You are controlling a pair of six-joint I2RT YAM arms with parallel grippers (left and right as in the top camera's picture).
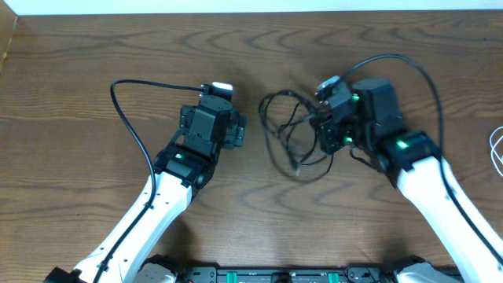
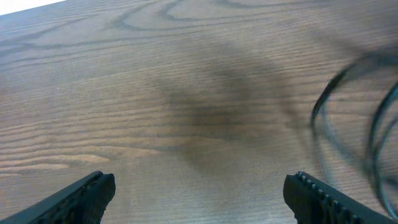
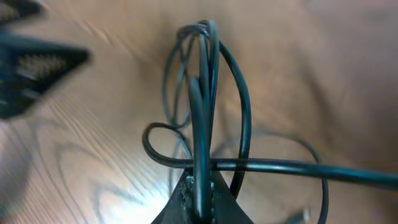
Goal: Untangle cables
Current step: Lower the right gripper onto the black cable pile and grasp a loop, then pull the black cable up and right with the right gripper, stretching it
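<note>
A black cable (image 1: 287,130) hangs in tangled loops above the wooden table between the two arms. My right gripper (image 1: 324,135) sits at the tangle's right side. In the right wrist view, my right gripper (image 3: 200,194) is shut on a strand of the black cable (image 3: 200,124), and other loops cross in front of it. My left gripper (image 1: 234,132) stands just left of the tangle. In its wrist view the left gripper (image 2: 199,190) is open with only bare table between its fingers (image 2: 93,194), and blurred loops of the black cable (image 2: 373,130) lie off to the right. A bit of white cable (image 1: 497,151) shows at the table's far right edge.
The wooden table (image 1: 94,55) stretches left and back of the arms. The left arm's own thick black cable (image 1: 134,118) arcs over the table at the left. The blurred left gripper (image 3: 34,68) shows at the upper left of the right wrist view.
</note>
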